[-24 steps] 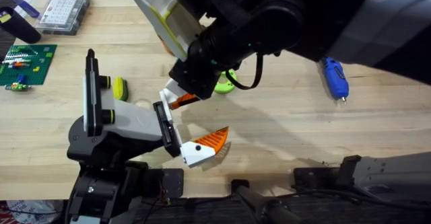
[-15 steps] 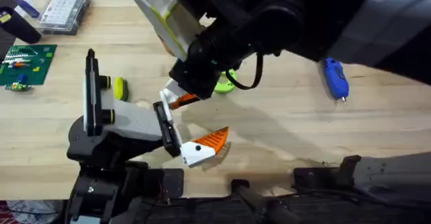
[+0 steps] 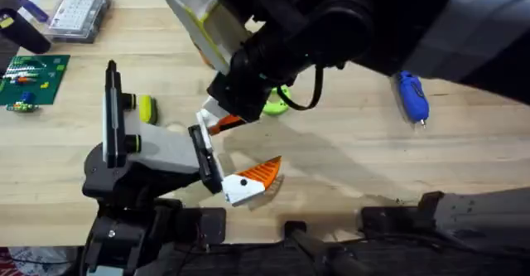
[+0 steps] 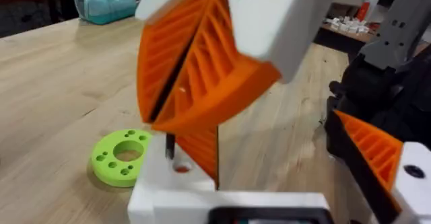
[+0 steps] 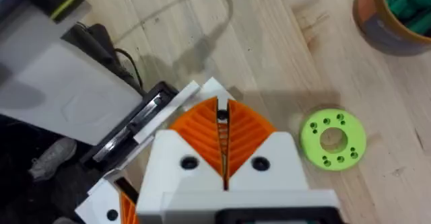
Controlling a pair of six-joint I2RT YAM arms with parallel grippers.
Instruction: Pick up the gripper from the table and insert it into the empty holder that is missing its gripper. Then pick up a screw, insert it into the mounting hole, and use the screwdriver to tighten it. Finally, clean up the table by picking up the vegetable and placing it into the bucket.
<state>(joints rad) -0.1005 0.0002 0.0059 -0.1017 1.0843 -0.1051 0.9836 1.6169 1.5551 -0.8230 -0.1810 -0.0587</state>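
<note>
Nearest us stands the holder [image 3: 141, 152], both orange-ribbed fingers [image 3: 248, 179] already fitted. Just behind its plate [image 3: 199, 147] the right gripper [image 5: 222, 126] is closed tight on the screw. We judge it best to line the screw up with the mounting hole before sliding it in. The right wrist view shows the bucket [image 5: 397, 15], which is mostly hidden by the right arm in the overhead view. Overhead shows the screwdriver [image 3: 411, 96] farther off. The left gripper is open.
</note>
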